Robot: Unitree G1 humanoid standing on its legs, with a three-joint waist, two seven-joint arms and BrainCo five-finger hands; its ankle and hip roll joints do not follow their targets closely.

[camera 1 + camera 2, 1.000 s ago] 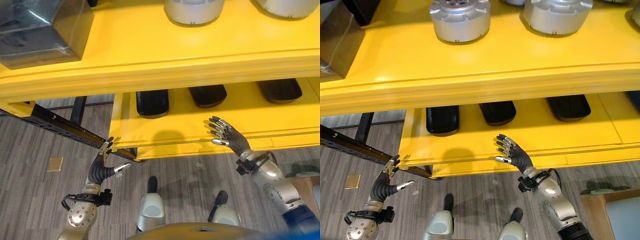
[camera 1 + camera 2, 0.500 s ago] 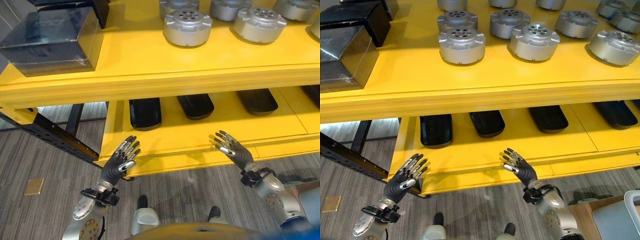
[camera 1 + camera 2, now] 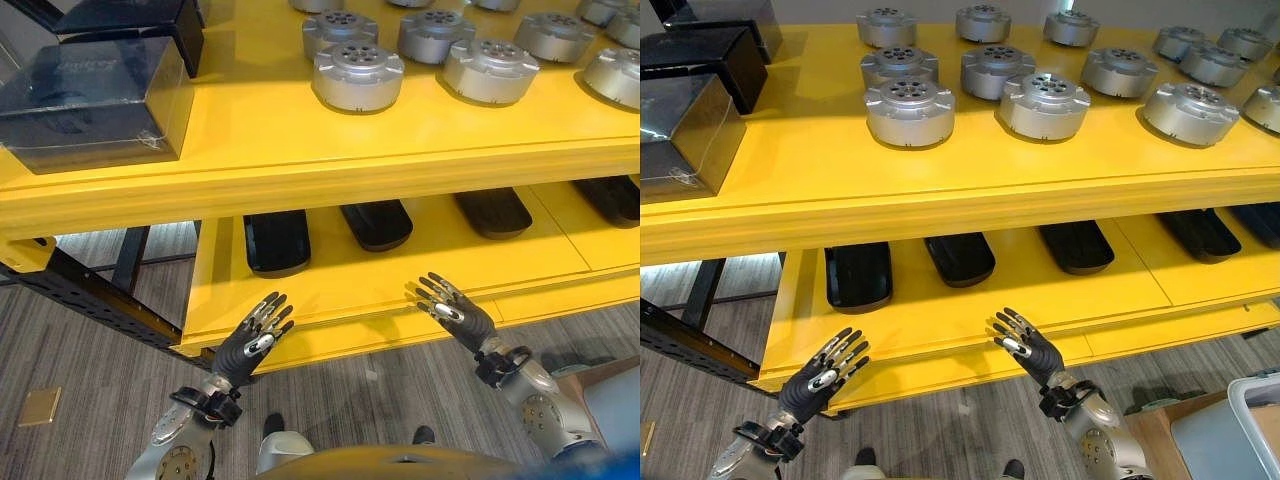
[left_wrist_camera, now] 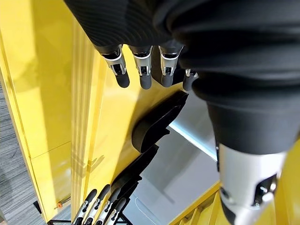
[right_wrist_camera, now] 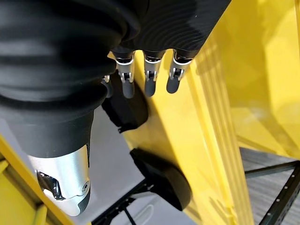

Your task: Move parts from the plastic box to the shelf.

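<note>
Both hands hover with released, straight fingers at the lower shelf's (image 3: 970, 325) front edge: left hand (image 3: 820, 378) at lower left, right hand (image 3: 1028, 350) at lower centre. Silver round parts (image 3: 910, 112) sit on the upper shelf (image 3: 940, 200), black trays (image 3: 858, 275) beneath, and the plastic box (image 3: 1240, 425) at lower right.

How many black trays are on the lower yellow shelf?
5 trays in one row, left to right: first, second, third, fourth, and a fifth cut off at the right edge. More may be hidden.
</note>
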